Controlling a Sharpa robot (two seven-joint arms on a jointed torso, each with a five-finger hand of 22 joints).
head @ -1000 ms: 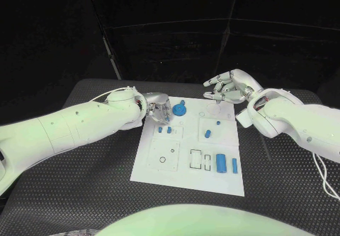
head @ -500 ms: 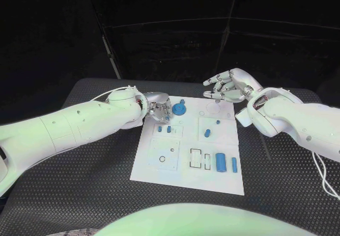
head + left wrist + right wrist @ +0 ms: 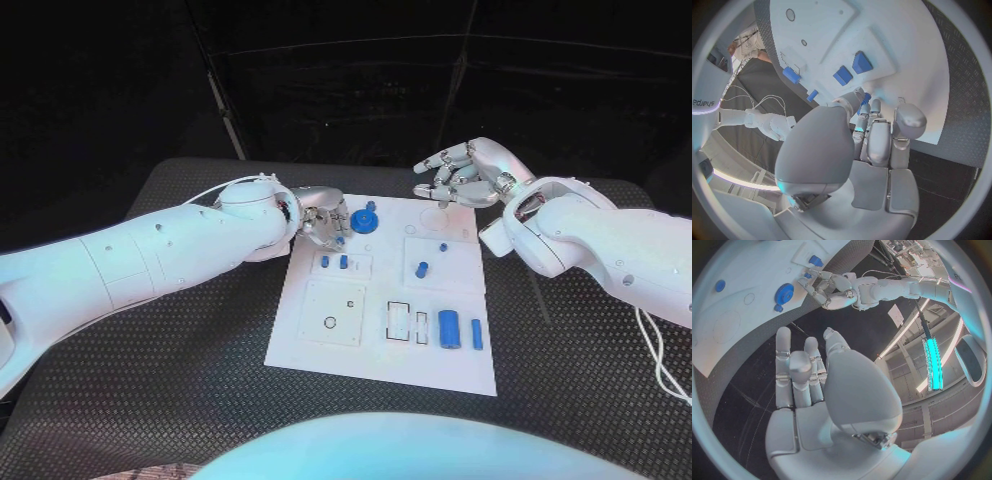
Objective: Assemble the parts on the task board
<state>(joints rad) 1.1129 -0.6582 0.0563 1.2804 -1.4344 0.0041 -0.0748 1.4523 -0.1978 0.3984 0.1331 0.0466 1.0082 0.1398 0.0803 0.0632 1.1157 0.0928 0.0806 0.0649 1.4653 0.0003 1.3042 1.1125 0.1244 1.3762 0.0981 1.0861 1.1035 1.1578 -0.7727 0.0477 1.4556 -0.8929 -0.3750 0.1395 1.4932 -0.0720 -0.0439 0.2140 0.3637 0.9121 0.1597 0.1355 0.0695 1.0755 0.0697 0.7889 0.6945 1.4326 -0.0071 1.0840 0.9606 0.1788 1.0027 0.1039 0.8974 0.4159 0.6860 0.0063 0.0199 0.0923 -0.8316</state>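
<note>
Dark desk (image 3: pixel 173 400) with a diamond-tread rubber surface, rounded at its far corners. Beyond its far edge, black curtained backdrop (image 3: pixel 346 80) hung in panels, crossed by thin pale seams and a slanting pole (image 3: pixel 228 120) at far left. Elsewhere in the room, seen from the right wrist, a bright cyan strip light (image 3: pixel 933 362) on a ceiling of pale beams, with cluttered shelving (image 3: pixel 901 250) far off. No windows visible; cool bluish light over all.
</note>
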